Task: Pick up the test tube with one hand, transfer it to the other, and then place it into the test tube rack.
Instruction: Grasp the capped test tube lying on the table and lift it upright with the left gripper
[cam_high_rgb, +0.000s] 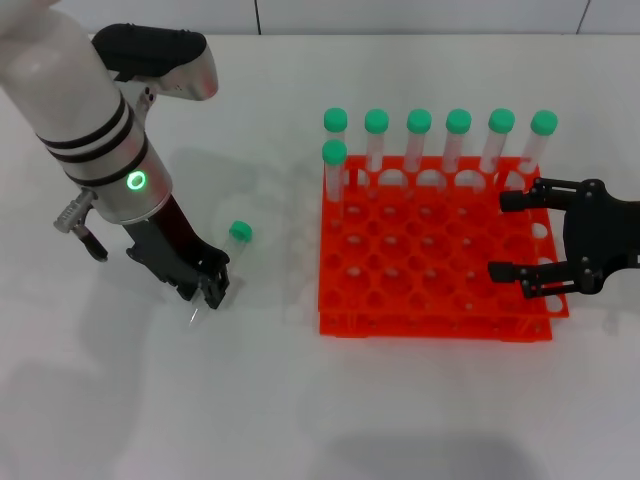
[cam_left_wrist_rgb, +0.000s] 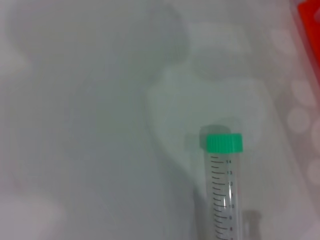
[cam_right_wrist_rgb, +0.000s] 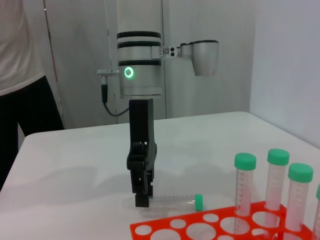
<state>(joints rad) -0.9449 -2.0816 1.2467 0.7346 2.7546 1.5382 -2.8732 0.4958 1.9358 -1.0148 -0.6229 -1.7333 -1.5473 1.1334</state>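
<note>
The test tube (cam_high_rgb: 232, 245) lies flat on the white table left of the rack, its green cap pointing to the back right. My left gripper (cam_high_rgb: 205, 288) is down on its lower half, fingers closing around it. The left wrist view shows the tube (cam_left_wrist_rgb: 223, 190) running out from the gripper, cap (cam_left_wrist_rgb: 224, 143) at the far end. In the right wrist view the tube (cam_right_wrist_rgb: 175, 200) lies level at the left gripper's tips (cam_right_wrist_rgb: 142, 200). The orange-red rack (cam_high_rgb: 430, 325) stands at centre right. My right gripper (cam_high_rgb: 500, 235) is open over the rack's right edge.
Several green-capped tubes (cam_high_rgb: 417, 140) stand upright along the rack's back row and back-left corner; they also show in the right wrist view (cam_right_wrist_rgb: 245, 185). A person (cam_right_wrist_rgb: 20, 75) stands beyond the table's left side.
</note>
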